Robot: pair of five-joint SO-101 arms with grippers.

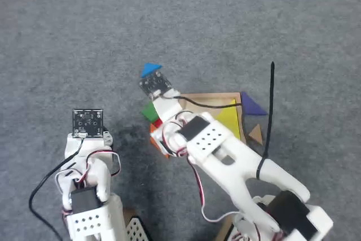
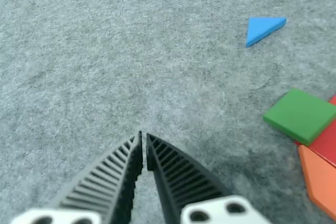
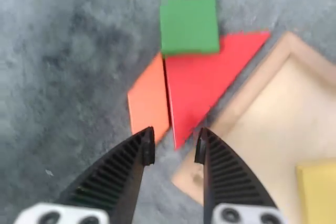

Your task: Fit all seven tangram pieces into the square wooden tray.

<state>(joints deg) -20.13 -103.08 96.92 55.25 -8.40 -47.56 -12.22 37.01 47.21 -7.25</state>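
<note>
Grey carpet [image 1: 84, 38] bears a tray [image 1: 217, 95] apparently holding a yellow piece [image 1: 230, 118].

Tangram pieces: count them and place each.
7: yellow inside the tray; green, red and orange clustered outside one edge; blue alone farther off; purple and tan by the opposite edge.

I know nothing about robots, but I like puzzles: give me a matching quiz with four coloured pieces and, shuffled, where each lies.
1. blue triangle
2. green square
3. yellow piece
4. purple triangle

A. inside the wooden tray
B. touching the red triangle
C. alone on the grey mat, apart from the others
D. just outside the tray's corner

Pairs: 1-C; 2-B; 3-A; 4-D
</note>
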